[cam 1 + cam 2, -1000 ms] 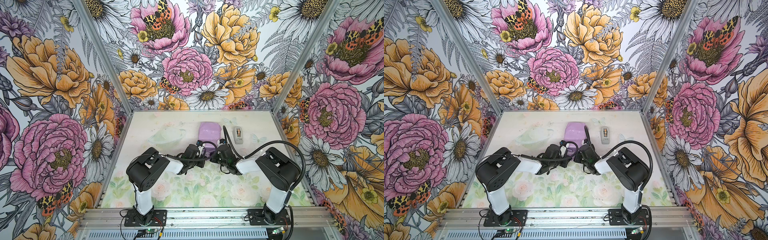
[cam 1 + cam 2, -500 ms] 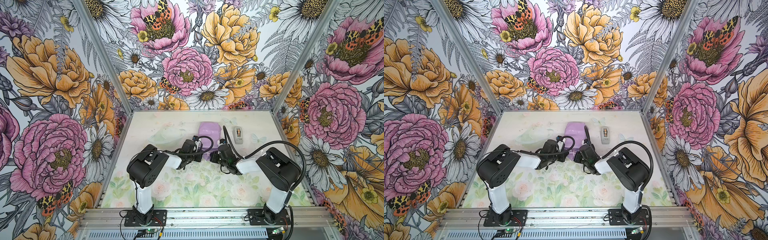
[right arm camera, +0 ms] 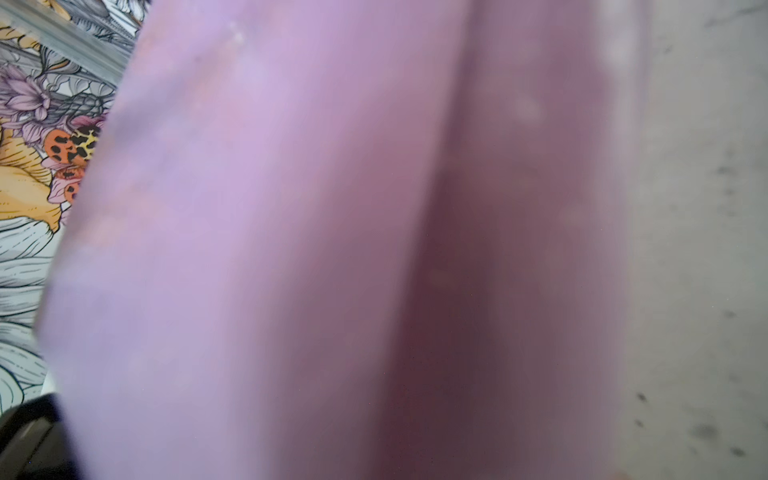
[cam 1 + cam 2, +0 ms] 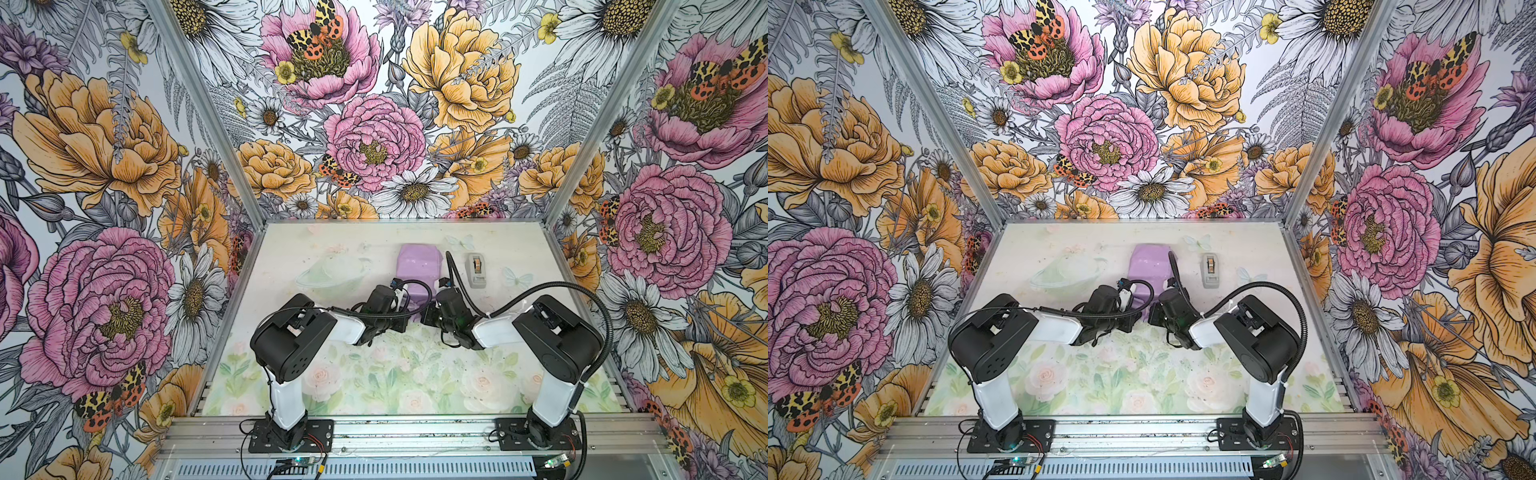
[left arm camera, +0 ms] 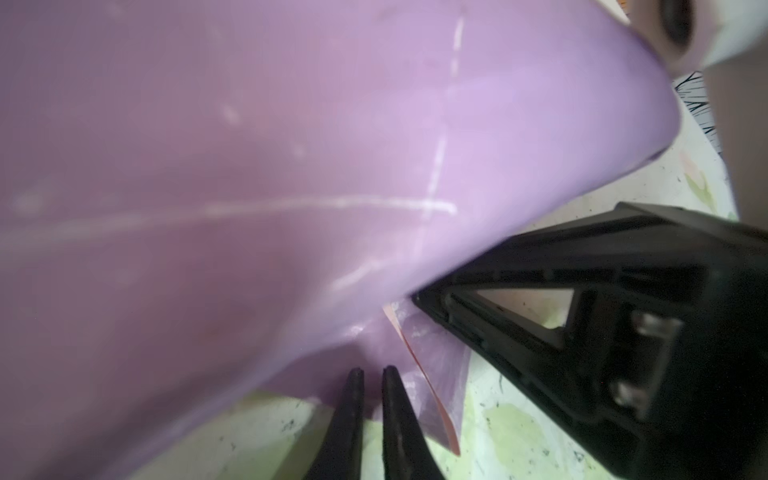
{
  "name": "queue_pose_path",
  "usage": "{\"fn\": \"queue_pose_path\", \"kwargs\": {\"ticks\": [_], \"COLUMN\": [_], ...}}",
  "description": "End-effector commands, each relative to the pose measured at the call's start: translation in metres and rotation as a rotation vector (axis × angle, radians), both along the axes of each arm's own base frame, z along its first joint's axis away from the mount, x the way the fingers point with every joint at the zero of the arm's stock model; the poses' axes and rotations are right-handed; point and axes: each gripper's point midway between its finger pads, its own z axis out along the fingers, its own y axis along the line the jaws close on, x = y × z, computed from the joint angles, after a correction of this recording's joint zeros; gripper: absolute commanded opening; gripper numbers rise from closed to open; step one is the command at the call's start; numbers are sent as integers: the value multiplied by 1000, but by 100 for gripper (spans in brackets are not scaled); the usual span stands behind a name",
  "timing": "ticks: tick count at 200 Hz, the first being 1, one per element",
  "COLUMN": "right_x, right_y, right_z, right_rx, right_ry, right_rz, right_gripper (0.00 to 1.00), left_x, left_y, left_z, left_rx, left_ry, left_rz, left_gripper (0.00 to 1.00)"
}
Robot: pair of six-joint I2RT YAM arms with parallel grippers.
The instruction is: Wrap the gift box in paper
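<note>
The gift box (image 4: 417, 262) shows only as a lilac block under the paper (image 4: 419, 305). It lies on the floral tabletop (image 4: 374, 374) just beside the grey tape dispenser (image 4: 477, 270), to the dispenser's left in both top views and apart from it. From the block the paper runs on toward the arm bases, past the dispenser's near end, and both end effectors meet it there.

The left end effector (image 5: 372, 374) is on the side of that flap away from the dispenser. In the left wrist view its two fingers are pressed almost together with only a slit between them. Their tips are at the sheet's lower edge, where the paper gathers to a point, so it is pinching the paper. The box lies beyond the tips, under the bulging sheet.

The right end effector (image 5: 440, 307) is on the dispenser's side of the flap. One black finger shows, with its tip touching the paper just beside the left tips. The other finger is hidden, so I cannot tell whether the fingers are spread or pressed together. The right wrist view is mostly blurred lilac paper close to the lens.
</note>
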Motion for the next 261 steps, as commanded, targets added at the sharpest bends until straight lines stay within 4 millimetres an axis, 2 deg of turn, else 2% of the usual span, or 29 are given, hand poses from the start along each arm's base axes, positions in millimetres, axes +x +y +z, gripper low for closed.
{"fn": "queue_pose_path", "kwargs": {"ticks": [1, 43, 74, 102, 121, 143, 184, 219, 261], "right_x": [-9, -9, -18, -28, -29, -25, -15, -10, -17], "right_y": [-1, 2, -13, -44, -49, -37, -11, -1, 5], "right_z": [5, 50, 67, 58, 50, 45, 40, 31, 16], "right_rx": [-10, 40, 49, -36, -49, -36, -19, -11, -11], "right_ry": [21, -61, -82, -40, -24, -18, -26, -18, 17], "right_rz": [28, 64, 47, -31, -44, -18, 31, 51, 74], "right_gripper": [20, 26, 26, 16, 11, 6, 3, 2, 1], "left_x": [-2, 0, 0, 0, -2, -3, -3, -3, -2], "left_y": [11, 11, 10, 10, 9, 7, 8, 9, 8], "left_z": [-14, -15, -14, -16, -17, -18, -17, -18, -19], "left_rx": [52, 55, 53, 52, 54, 53, 54, 55, 55], "left_ry": [42, 41, 41, 45, 48, 50, 48, 51, 52], "left_rz": [3, 6, 6, 7, 2, 0, 3, 3, 6], "left_gripper": [13, 13, 13, 13, 13, 13, 12, 13, 12]}}
